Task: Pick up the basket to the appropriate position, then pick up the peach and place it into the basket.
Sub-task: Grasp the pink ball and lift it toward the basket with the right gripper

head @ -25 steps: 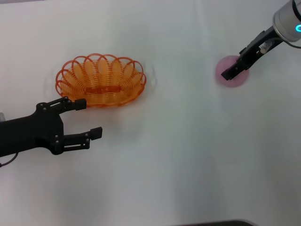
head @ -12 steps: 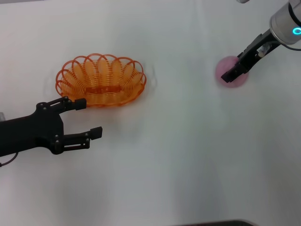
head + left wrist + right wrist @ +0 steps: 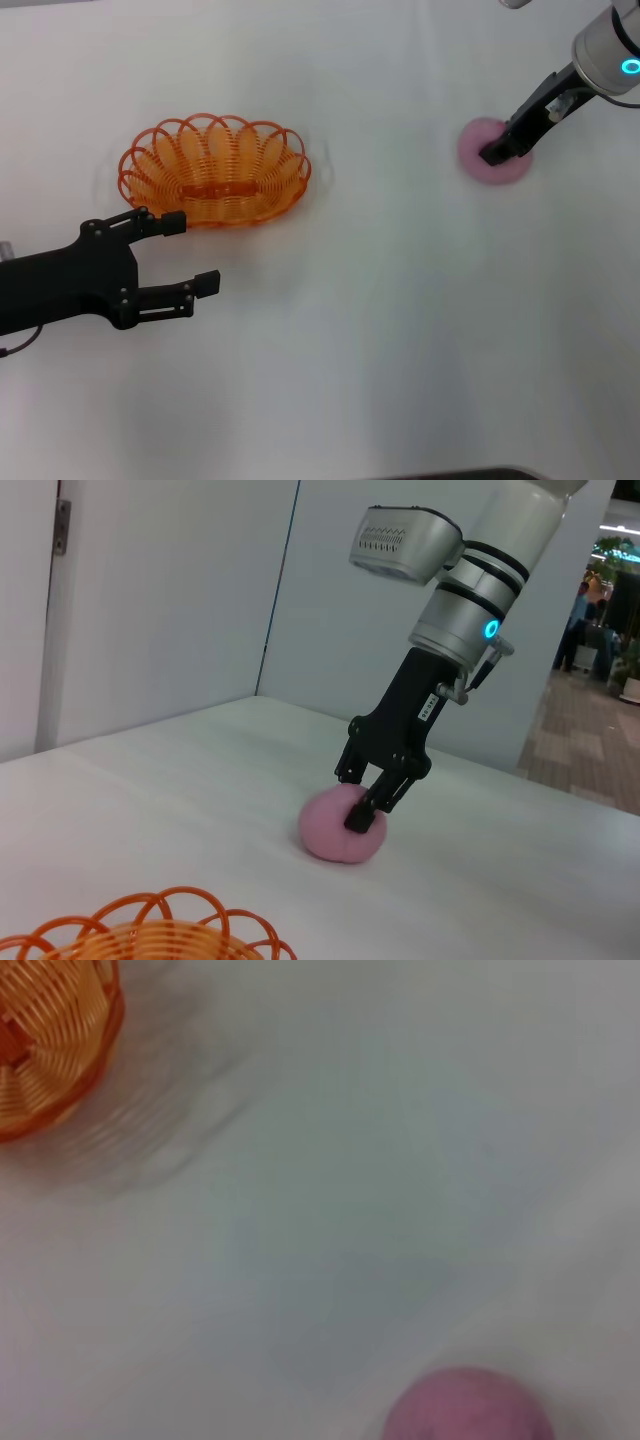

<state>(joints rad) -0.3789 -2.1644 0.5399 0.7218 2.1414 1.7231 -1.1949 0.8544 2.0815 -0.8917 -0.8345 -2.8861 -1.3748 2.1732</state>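
Resting on the white desk, the peach sits directly under the right pincer, whose fingertips have shifted slightly sideways during the last second; the left wrist view shows them straddling the crown, not yet clamped. That suggests the pick is about to begin. Well away from that pincer stands the orange basket, already set down. Just beside the basket's rim hovers the left pincer, spread and empty.

Matte black left claw; right claw black beneath a silver-white wrist (glowing cyan ring).
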